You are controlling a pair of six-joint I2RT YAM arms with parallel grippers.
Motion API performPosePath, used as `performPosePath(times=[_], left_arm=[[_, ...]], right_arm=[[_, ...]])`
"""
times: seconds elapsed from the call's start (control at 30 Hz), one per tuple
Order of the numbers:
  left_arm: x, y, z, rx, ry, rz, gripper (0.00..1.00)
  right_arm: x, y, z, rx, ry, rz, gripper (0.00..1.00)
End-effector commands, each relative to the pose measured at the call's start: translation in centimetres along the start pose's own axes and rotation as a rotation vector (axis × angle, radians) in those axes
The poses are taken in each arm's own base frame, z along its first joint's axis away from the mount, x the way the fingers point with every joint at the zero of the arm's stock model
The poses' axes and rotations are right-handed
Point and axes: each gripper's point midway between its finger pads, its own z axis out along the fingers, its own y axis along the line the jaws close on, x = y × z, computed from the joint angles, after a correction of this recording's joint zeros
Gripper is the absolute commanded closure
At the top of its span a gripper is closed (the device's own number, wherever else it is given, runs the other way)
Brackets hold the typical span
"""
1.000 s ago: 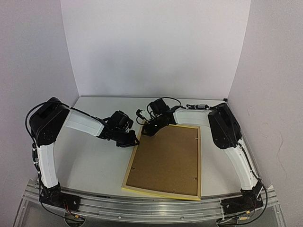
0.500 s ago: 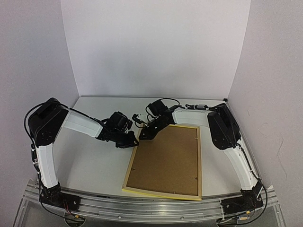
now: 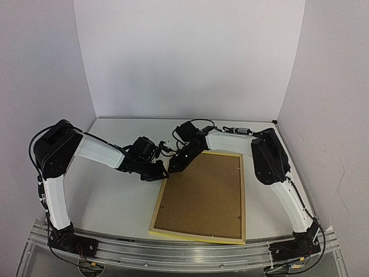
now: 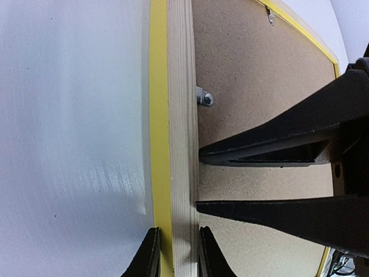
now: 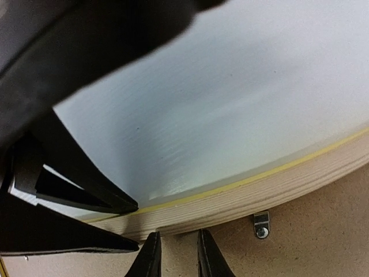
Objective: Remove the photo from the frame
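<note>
The tabletop (image 4: 75, 144) lies just left of the left gripper (image 4: 179, 231), which is pinched onto the left rail of the frame (image 4: 181, 86), one finger on the yellow outer edge and one on the pale wood inner edge. The frame lies face down, right of centre between the two arms, with its brown backing sheet (image 3: 202, 196) uppermost. The photo is out of sight, presumably under that sheet. Just right of the rail, the right gripper (image 4: 199, 178) points at the rail's inner edge. Its fingers are parted a little with nothing between them, and the tips sit at the seam where wood meets board. A small metal clip (image 4: 204, 98) sits further along the same rail and overlaps the sheet. The step in hand looks like freeing the backing on this side. To do it well, the left pinch should stay firm and low so the frame cannot skate. The clip probably has to be turned off the board first. After that, one right fingertip should work into the seam and lift shallowly, so the print beneath is not creased. Compared with a second ago, the right gripper has slid leftward and nearer across the sheet until the two grippers almost meet, and its forearm has swung left with it. The left gripper has barely shifted, and the frame lies where it did.
</note>
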Motion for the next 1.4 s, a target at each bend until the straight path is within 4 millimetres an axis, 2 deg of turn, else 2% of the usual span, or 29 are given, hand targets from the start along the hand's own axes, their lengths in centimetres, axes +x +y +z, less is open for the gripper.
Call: performPosePath(times=[0.0,0.13,0.23,0.43,0.67,0.8,0.9,0.93,1.0,1.23,1.37], left_arm=[[8.6,2.4,0.7,-0.035,0.290,-0.055,1.00],[8.4,2.2,0.5,-0.036,0.284,-0.051,1.00],[8.3,2.2,0.5,-0.038,0.283,-0.049,1.00],[8.5,2.2,0.8,-0.032,0.299,-0.046,1.00],[8.6,2.2,0.7,-0.031,0.299,-0.046,1.00],[8.7,2.1,0.6,-0.022,0.304,-0.047,1.00],[8.9,2.0,0.7,-0.017,0.311,-0.049,1.00],[8.9,2.0,0.6,-0.015,0.313,-0.051,1.00],[8.9,1.9,0.6,-0.012,0.314,-0.050,1.00],[9.2,2.0,0.4,-0.006,0.322,-0.048,1.00],[9.5,2.1,0.5,-0.008,0.331,-0.051,1.00]], right_arm=[[0.8,-4.3,-1.0,0.295,0.014,0.169,0.78],[1.1,-6.5,-1.9,0.443,-0.033,0.309,0.74],[1.3,-6.6,-2.1,0.464,-0.079,0.385,0.67],[1.4,-7.0,-1.5,0.565,-0.120,0.313,0.48],[2.7,-6.8,-0.3,0.630,-0.109,0.235,0.38],[3.4,-7.7,-0.4,0.713,-0.105,0.235,0.36],[3.4,-7.8,0.1,0.713,-0.121,0.280,0.35],[3.5,-7.8,0.4,0.704,-0.125,0.301,0.31],[3.8,-8.1,0.7,0.717,-0.136,0.345,0.30],[4.3,-10.5,-0.7,0.878,-0.261,0.577,0.30],[4.2,-10.8,-0.3,0.878,-0.303,0.653,0.31]])
